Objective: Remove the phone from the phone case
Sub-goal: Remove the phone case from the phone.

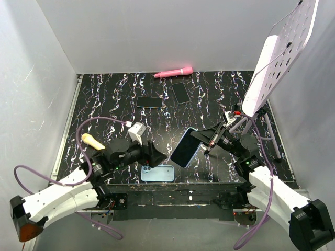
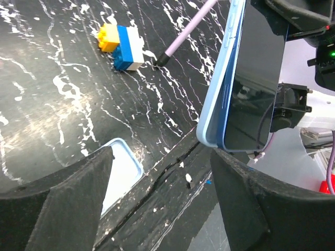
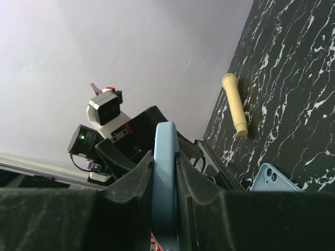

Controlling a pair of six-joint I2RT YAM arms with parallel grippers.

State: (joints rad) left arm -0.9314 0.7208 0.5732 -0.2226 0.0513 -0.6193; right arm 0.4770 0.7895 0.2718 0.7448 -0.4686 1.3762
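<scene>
- Above the near edge of the table [image 1: 209, 99], the right gripper [image 1: 209, 138] pinches the blue phone [image 1: 184, 149] by its upper end, tilted.
- Left gripper [image 1: 155, 155] stands wide and empty, just beside the phone's lower corner.
- Light-blue phone case [image 1: 157, 173] lies flat below it.

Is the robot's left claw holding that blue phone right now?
No: the left gripper stands open near the phone, which the right gripper clamps by its edge.
</scene>
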